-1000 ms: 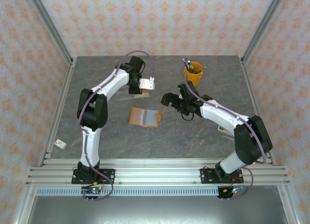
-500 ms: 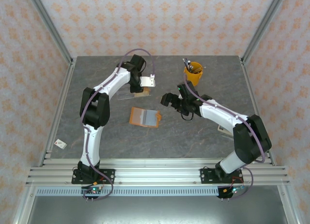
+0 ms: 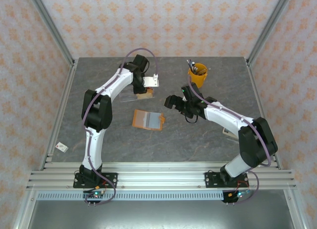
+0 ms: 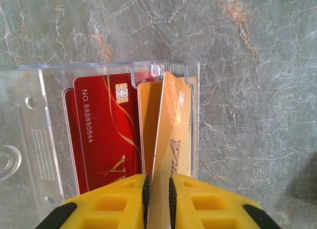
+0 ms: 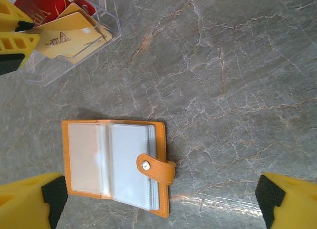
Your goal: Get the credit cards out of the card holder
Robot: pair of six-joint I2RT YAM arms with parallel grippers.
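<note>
The card holder lies open on the grey table, an orange wallet with clear sleeves and a snap strap across them. My right gripper hovers above it, wide open and holding nothing; from above it sits just right of the wallet. My left gripper is over the clear tray at the back. A gold credit card stands tilted on edge between its slightly parted fingers, which are not clamped on it. A red card and another gold one lie flat in the tray.
An orange cup of pens stands at the back right. A small white tag lies at the table's left edge. Metal frame posts and patterned walls enclose the table on three sides.
The left gripper's jaws have parted a little around the gold card, and the left wrist shifted slightly toward the back. The right arm has stayed still.
</note>
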